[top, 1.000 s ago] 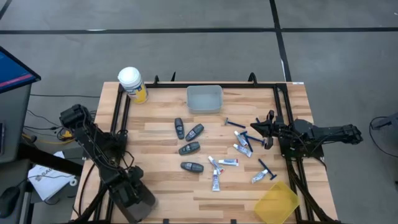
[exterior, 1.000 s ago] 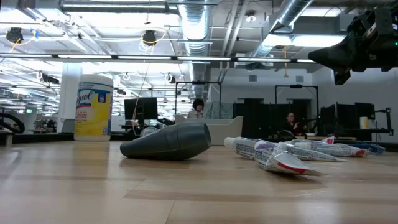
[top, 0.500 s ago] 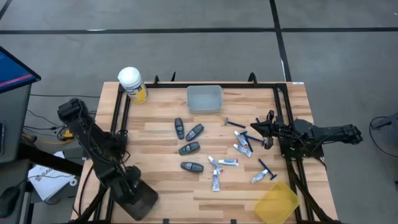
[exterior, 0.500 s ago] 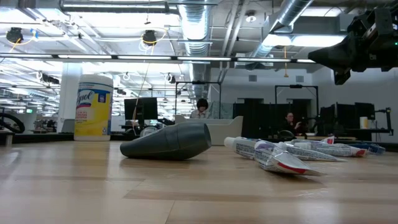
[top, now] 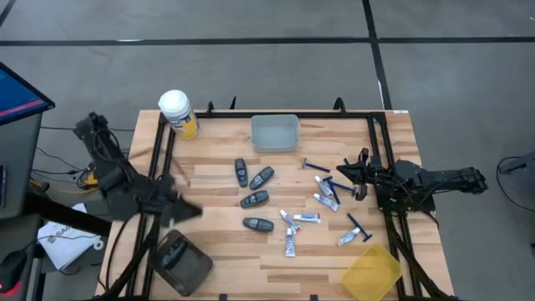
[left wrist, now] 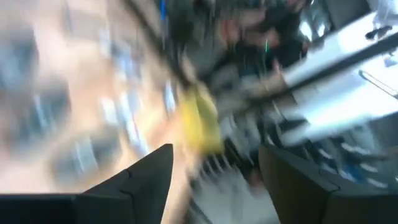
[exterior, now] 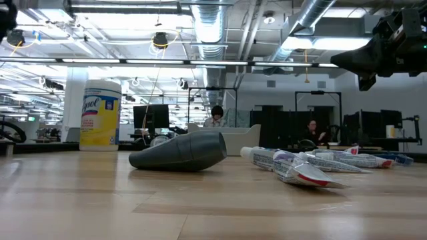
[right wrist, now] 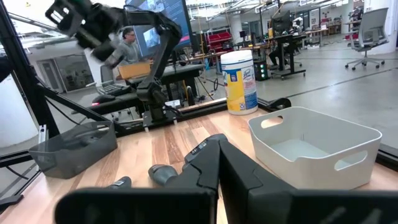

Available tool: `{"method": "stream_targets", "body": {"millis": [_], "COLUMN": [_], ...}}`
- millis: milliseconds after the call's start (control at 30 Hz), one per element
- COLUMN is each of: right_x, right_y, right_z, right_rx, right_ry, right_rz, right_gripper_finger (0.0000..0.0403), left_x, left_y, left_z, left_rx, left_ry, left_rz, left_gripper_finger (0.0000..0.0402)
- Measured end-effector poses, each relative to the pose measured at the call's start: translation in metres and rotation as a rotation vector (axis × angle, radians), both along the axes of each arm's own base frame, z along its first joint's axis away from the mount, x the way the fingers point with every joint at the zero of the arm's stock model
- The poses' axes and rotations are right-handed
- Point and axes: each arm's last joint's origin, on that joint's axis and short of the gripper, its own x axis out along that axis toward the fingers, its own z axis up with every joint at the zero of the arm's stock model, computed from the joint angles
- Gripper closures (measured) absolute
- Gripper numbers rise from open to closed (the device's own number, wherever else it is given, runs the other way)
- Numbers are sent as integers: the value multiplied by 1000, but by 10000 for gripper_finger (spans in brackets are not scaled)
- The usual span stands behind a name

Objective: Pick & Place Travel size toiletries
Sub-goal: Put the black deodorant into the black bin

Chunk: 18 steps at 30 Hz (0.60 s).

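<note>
Several dark grey oval pods [top: 254,199] lie at the table's middle; one shows close up in the low view [exterior: 180,151]. White squeeze tubes [top: 307,217] [exterior: 300,170] and blue razors [top: 359,227] lie flat to their right. My left gripper [top: 194,211] hangs over the table's left part, pointing right, open [left wrist: 217,174], left of the pods. My right gripper [top: 341,173] [right wrist: 217,149] hovers shut above the tubes and razors near the right edge, raised clear of the table [exterior: 373,57].
A clear bin [top: 275,131] [right wrist: 317,146] stands at the far edge and a yellow bin [top: 372,272] at the near right corner. A dark grey bin [top: 180,263] sits at the near left corner. The yellow jar with white lid [top: 177,113] [exterior: 100,115] stands far left.
My left arm has risen from over the dark grey bin at the near left corner and swung toward the far side and the table's middle, so the bin now shows uncovered. It is blurred with motion. The toiletries have not moved.
</note>
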Motion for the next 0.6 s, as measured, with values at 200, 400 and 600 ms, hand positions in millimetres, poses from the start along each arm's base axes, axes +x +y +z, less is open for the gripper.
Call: {"method": "stream_targets", "body": {"millis": [200,400,600], "right_x": [0,0,0], "right_y": [0,0,0], "right_z": [0,0,0], "right_rx": [0,0,0], "right_ry": [0,0,0], "right_rz": [0,1,1], "right_gripper_finger": [403,403,403], "left_x": [41,94,145], "left_y": [28,57,61], "left_z": [7,-15,-51], "left_rx": [440,539,676], "left_ry": [-8,95,228], "left_rz": [100,-69,-296], "left_gripper_finger": [166,118,97]}}
